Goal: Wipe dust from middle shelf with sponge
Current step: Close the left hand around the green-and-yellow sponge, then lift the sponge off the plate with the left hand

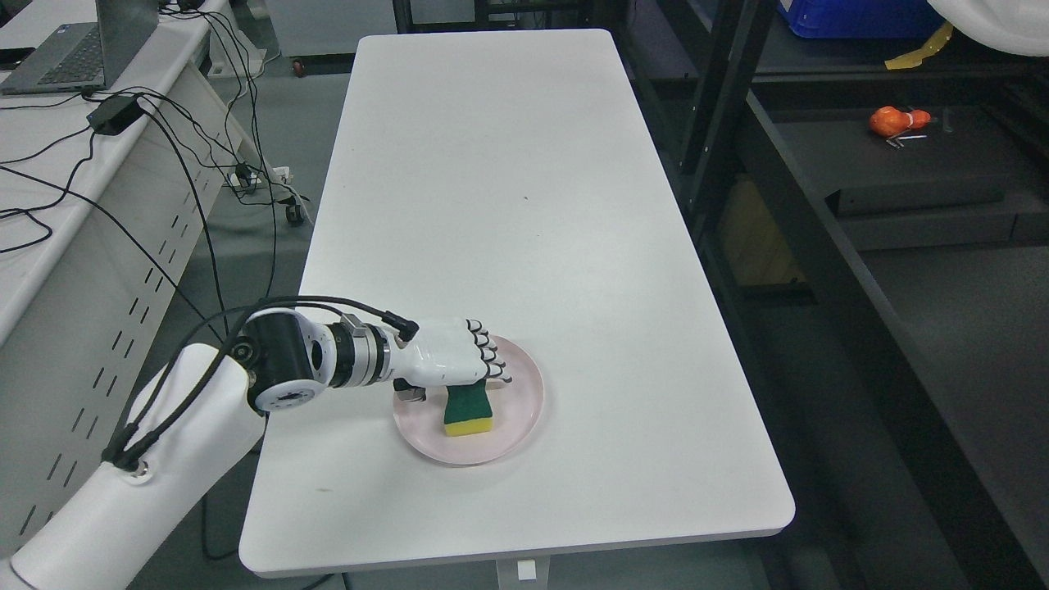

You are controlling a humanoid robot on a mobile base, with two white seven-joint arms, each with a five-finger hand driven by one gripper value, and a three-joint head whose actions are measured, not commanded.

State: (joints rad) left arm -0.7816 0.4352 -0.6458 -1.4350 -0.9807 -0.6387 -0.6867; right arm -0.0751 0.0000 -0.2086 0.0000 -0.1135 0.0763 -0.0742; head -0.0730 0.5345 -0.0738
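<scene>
A sponge (469, 410) with a green scouring top and a yellow body lies on a pink plate (524, 401) near the front of the white table (508, 205). My left hand (459, 360) reaches in from the lower left and sits on the sponge's far end. Its fingers (490, 360) curl down over the sponge, with the thumb on the left side, so the hand is closed on it. The sponge still rests on the plate. A black shelf rack (787, 188) stands to the right of the table. The right arm does not show.
An orange object (897, 121) lies on a dark shelf board at the right, with a blue bin (852, 18) on the level above. A desk with a laptop (70, 49) and trailing cables (188, 164) stands to the left.
</scene>
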